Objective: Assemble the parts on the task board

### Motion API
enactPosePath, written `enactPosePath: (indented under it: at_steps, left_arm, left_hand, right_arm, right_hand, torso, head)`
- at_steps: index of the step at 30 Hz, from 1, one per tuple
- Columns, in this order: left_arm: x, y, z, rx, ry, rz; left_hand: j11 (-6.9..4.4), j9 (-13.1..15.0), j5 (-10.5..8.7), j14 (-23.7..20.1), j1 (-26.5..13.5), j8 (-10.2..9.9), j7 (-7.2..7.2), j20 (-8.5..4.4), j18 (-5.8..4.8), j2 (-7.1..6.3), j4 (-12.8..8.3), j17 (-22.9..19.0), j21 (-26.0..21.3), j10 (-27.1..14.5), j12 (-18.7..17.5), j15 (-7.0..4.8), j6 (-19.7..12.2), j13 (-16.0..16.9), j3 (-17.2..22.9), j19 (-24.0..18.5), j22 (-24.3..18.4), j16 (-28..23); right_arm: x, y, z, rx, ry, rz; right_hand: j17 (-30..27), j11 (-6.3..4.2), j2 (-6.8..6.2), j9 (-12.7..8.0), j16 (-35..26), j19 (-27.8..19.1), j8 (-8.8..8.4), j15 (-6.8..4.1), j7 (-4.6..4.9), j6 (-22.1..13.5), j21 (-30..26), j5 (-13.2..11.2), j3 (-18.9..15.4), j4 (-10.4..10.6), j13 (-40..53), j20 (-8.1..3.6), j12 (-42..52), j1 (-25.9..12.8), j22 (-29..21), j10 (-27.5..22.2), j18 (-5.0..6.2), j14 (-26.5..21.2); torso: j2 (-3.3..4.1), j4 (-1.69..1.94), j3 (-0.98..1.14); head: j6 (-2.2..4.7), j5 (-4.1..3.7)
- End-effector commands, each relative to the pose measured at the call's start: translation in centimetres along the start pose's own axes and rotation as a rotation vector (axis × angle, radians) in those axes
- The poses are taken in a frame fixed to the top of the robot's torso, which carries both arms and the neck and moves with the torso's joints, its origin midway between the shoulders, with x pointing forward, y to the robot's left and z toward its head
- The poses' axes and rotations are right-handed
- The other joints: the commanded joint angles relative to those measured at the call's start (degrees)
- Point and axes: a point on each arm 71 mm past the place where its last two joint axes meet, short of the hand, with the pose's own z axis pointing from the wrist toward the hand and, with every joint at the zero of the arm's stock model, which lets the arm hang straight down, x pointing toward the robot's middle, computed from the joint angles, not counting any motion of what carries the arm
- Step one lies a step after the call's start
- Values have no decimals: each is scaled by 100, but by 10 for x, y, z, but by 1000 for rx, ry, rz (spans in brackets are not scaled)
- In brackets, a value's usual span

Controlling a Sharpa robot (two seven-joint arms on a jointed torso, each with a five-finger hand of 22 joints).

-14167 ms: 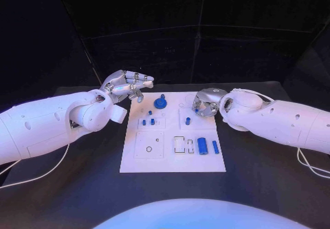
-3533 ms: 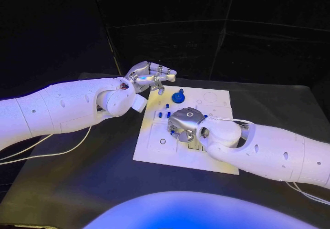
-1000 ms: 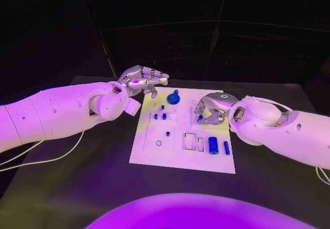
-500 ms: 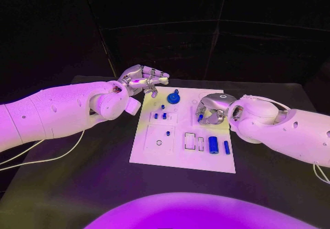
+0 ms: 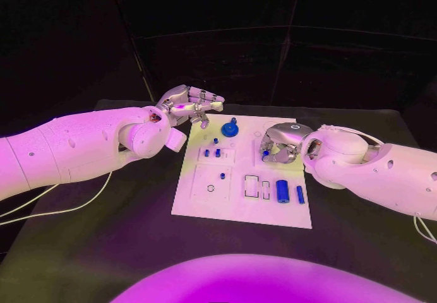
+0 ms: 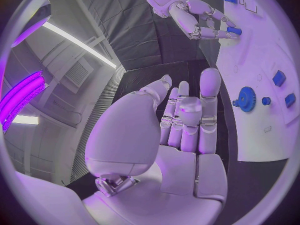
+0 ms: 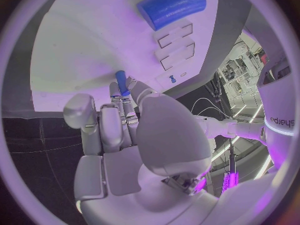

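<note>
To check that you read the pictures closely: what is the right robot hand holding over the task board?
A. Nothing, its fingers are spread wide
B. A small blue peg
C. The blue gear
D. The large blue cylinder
B: the right robot hand pinches a small blue peg at its fingertips, while the blue gear and large blue cylinder lie apart on the task board.

Matt white task board (image 5: 239,208), glossy blue plastic parts (image 5: 282,190), matt black table (image 5: 109,240), shiny metal robot hand (image 5: 189,105)
</note>
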Motion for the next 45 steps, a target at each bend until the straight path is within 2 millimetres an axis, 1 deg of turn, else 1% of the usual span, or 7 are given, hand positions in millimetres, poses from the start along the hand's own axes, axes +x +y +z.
enactPosePath:
  at_steps: [1, 6, 10, 25, 29, 35, 45]
  left_arm:
    - [1, -1, 0, 5, 9, -7]
    - [1, -1, 0, 5, 9, -7]
    - [1, -1, 0, 5, 9, -7]
    - [0, -1, 0, 4, 7, -7]
    - [0, -1, 0, 3, 8, -7]
    - [0, -1, 1, 3, 8, -6]
    - [3, -1, 2, 6, 11, -7]
  left_hand:
    - [-2, -5, -7, -38, 12, -6, 0, 29, 61, 66, -6, -7, -34, -32, 29, 8, -32, 5, -17, -23, -8, -6]
    - [-3, -4, -8, -38, 26, -3, 0, 30, 62, 75, -12, -6, -37, -35, 33, 7, -33, 8, -14, -21, -9, -3]
    - [-3, -4, -8, -38, 26, -3, 0, 30, 62, 75, -12, -6, -37, -35, 33, 7, -33, 8, -14, -21, -9, -3]
    - [-3, -4, -8, -38, 26, -3, 0, 30, 62, 75, -12, -6, -37, -35, 33, 7, -33, 8, -14, -21, -9, -3]
    - [-3, -4, -8, -38, 26, -3, 0, 30, 62, 75, -12, -6, -37, -35, 33, 7, -33, 8, -14, -21, -9, -3]
    - [-3, -4, -8, -38, 26, -3, 0, 30, 62, 75, -12, -6, -37, -35, 33, 7, -33, 8, -14, -21, -9, -3]
    - [-3, -4, -8, -38, 26, -3, 0, 30, 62, 75, -12, -6, -37, -35, 33, 7, -33, 8, -14, -21, -9, -3]
  right_arm:
    - [-4, 1, 0, -8, -37, 2]
    - [-5, 0, -1, -3, -55, -9]
    - [-6, 1, -2, -6, -70, -11]
    - [-13, 8, -23, -39, -144, 83]
    - [-24, 12, -27, -51, -174, 109]
    - [-32, 32, -28, -112, -198, 147]
    - [-35, 92, -11, -282, -194, 172]
  right_hand:
    - [66, -17, 80, 16, 58, 84, 40, -41, -18, 95, 73, -85, 172, -73, 15, -16, -34, 138, 106, 116, -15, 211]
    - [72, -50, 74, 33, 78, 164, 96, -70, -28, 241, 214, -209, 447, -292, 59, -52, -43, 289, 317, 327, -52, 213]
    - [58, -51, 2, 29, 77, 167, 95, -71, -29, 271, 245, -212, 571, -385, 80, -58, -93, 263, 352, 390, -58, 207]
    - [25, -46, -85, 15, 65, 153, 71, -64, -20, 275, 260, -185, 666, -425, 102, -57, -175, 129, 364, 422, -57, 197]
    - [26, -46, -90, 14, 66, 152, 69, -64, -20, 275, 261, -186, 669, -425, 103, -57, -182, 117, 365, 423, -57, 197]
    - [29, -47, -94, 13, 68, 151, 67, -63, -20, 275, 263, -185, 672, -425, 105, -57, -187, 107, 367, 424, -57, 197]
    - [22, -46, -101, 11, 64, 145, 61, -63, -20, 271, 258, -177, 679, -427, 107, -59, -198, 92, 358, 424, -54, 196]
  torso:
    - [-2, 4, -2]
    - [-2, 3, -2]
    - [-5, 2, -3]
    - [-14, 2, -7]
    - [-3, 6, -1]
    - [-4, 3, -2]
    - [9, 17, -7]
  head:
    - [-9, -10]
    - [-14, -9]
    - [-18, -8]
    - [11, -17]
    - [23, -10]
    - [29, 8]
    - [15, 35]
